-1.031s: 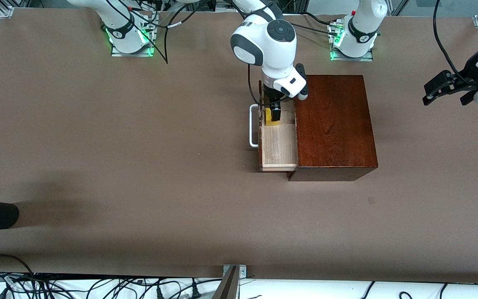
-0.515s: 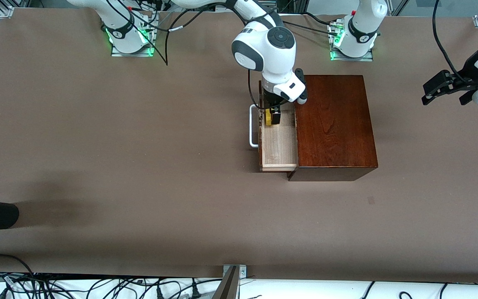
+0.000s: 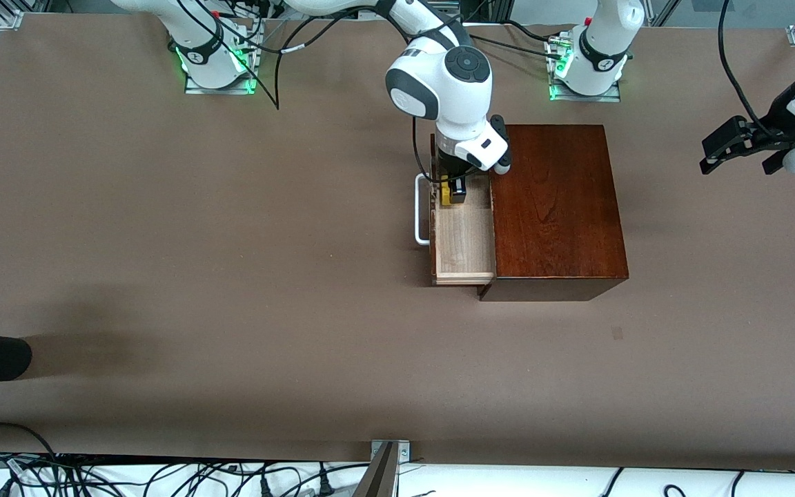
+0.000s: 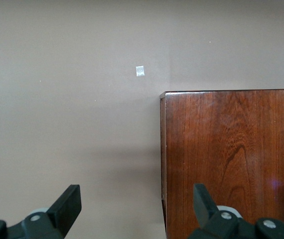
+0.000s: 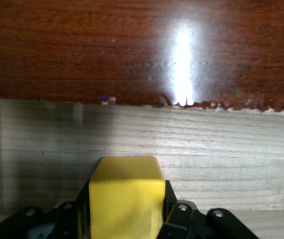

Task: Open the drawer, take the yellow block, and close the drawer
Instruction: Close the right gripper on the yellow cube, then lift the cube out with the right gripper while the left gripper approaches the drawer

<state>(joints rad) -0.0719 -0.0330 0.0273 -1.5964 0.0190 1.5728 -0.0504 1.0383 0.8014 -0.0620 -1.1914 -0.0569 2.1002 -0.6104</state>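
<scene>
**Right wrist view: yellow block pinched inside the open drawer**

Right wrist view shows the yellow block (image 5: 127, 196), a smooth cube with softly rounded edges, clamped between the black fingers (image 5: 174, 219) of the right gripper (image 5: 127, 219), which press against its two sides. The pale, straight-grained wood of the drawer (image 5: 182, 149) fills the middle of this picture; above it lies the glossy reddish-brown box (image 5: 82, 45), with a bright glare spot.

The front view, at upper centre, shows the drawer (image 3: 463, 238) pulled out toward the right arm's end of the table, its white U-shaped bar handle (image 3: 421, 210) on the dark front, and the block (image 3: 445, 195) low inside the drawer's upper end.

The left gripper (image 3: 739, 145) hangs at the right edge of that view, waiting. The left wrist view shows its fingers (image 4: 67, 204) spread wide and empty, over the matte brown table (image 4: 72, 99) and the box's corner.
</scene>
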